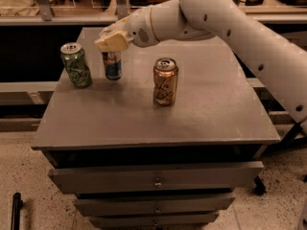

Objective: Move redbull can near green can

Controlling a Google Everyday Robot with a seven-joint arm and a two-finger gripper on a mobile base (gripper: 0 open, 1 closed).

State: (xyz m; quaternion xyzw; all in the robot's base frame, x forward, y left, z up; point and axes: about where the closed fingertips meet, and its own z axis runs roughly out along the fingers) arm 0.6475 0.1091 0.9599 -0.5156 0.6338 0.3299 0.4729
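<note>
The redbull can (113, 66) is slim, blue and silver, and stands upright on the grey table (192, 114) near its back left. My gripper (113, 41) comes in from the right and is shut on the can's top, hiding it. The green can (76, 64) with pale lettering stands upright just to the left of the redbull can, a small gap between them.
A copper-orange can (165, 81) stands upright near the table's middle, right of the redbull can. My white arm (240, 28) crosses over the table's back right. Drawers (156, 178) sit under the tabletop. A dark shelf runs behind the table.
</note>
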